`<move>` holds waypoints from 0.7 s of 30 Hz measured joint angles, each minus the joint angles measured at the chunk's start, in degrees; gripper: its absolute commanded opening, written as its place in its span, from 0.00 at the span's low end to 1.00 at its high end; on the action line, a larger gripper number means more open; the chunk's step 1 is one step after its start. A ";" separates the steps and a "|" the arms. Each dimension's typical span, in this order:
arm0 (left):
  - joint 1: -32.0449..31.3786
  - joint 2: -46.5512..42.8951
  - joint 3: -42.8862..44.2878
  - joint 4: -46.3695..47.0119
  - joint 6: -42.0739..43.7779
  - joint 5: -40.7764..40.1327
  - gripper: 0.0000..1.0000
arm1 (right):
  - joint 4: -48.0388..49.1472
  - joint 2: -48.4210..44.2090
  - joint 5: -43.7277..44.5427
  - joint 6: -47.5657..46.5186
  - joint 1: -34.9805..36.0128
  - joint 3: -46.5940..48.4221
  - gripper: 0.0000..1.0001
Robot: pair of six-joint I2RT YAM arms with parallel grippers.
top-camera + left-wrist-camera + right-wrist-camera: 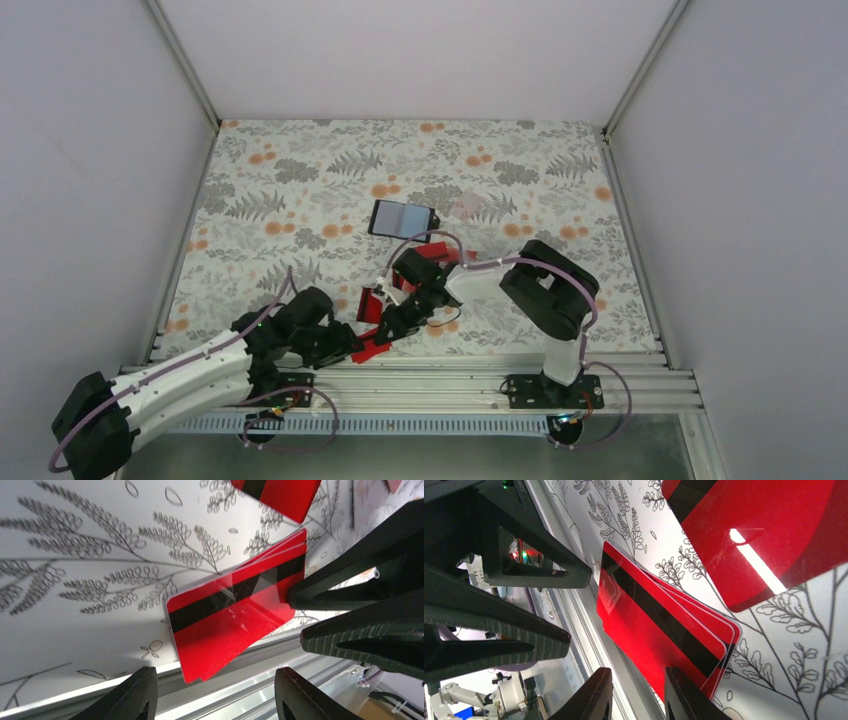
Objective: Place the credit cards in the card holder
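The card holder (402, 218) lies open mid-table, its grey-blue pockets facing up. A stack of red credit cards with black stripes (235, 615) (659, 625) lies at the table's front edge and sticks out over the rail (372, 347). My left gripper (220, 695) (352, 345) is open just in front of the stack's overhanging corner, with nothing between its fingers. My right gripper (639, 697) (395, 325) comes in from the stack's other side with its jaws narrowly apart. One of its fingers (320, 587) rests against the stack's edge. More red cards (365, 300) (432, 252) lie behind.
The aluminium rail (240, 690) runs along the table's near edge, directly under the overhanging cards. A single red card (764, 535) (280, 495) lies just beyond the stack. A pale card (468, 205) sits right of the holder. White walls enclose the floral mat.
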 measured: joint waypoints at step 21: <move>-5.86 -4.85 -5.68 6.49 -10.99 -2.71 0.59 | 4.72 1.03 -2.34 -0.68 -0.02 -1.79 0.25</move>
